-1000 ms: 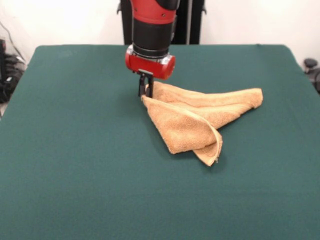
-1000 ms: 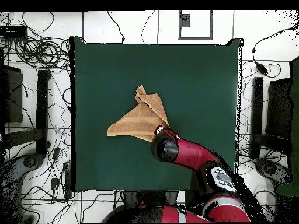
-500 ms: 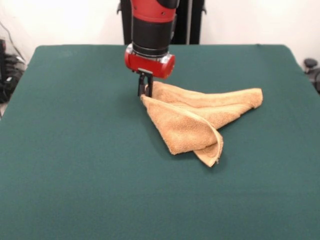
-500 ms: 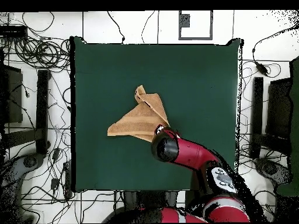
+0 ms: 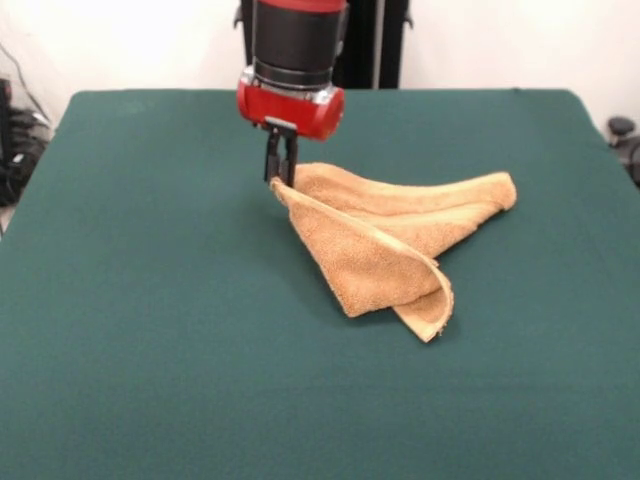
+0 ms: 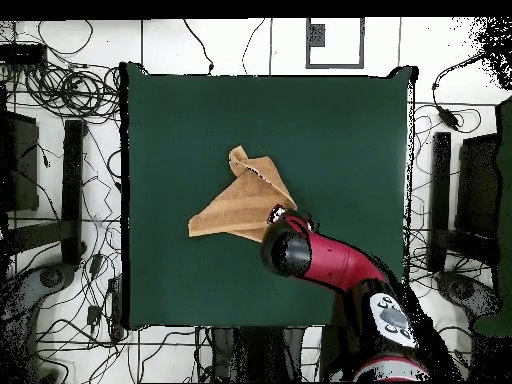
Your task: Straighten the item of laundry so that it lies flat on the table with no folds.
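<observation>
Gripper [image 5: 279, 166] has shifted left and up vs 1 s ago, fingers clenched on the towel [image 5: 385, 245] corner, dragging it along. Towel mid-counter [image 5: 150, 330], folded, right tip and front flap slightly displaced.

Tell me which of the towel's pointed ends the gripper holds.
The gripper pinches the towel at its end nearest the pedestal, lifted slightly; the other two ends lie free on the table.

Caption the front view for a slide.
Sawyer's black gripper pinches a corner of the folded tan-orange terry towel, lifting it off the dark green felt table.
</observation>
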Robot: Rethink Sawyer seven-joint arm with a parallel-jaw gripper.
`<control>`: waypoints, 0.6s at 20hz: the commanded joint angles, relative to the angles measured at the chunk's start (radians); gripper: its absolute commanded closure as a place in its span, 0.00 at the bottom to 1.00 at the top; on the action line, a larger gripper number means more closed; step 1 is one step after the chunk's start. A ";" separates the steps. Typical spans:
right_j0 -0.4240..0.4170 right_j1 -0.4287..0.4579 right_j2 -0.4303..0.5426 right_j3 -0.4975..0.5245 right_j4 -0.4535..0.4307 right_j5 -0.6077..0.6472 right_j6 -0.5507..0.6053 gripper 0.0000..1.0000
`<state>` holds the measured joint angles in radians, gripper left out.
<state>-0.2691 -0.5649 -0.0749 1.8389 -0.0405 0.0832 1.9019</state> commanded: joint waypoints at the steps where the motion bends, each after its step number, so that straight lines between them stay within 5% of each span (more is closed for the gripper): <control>1: 0.009 -0.030 0.088 0.048 -0.007 0.113 0.091 1.00; 12: 0.100 -0.059 0.034 0.058 0.054 0.183 0.171 1.00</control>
<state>-0.2498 -0.6276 -0.0762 1.8412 -0.0384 0.1221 1.9019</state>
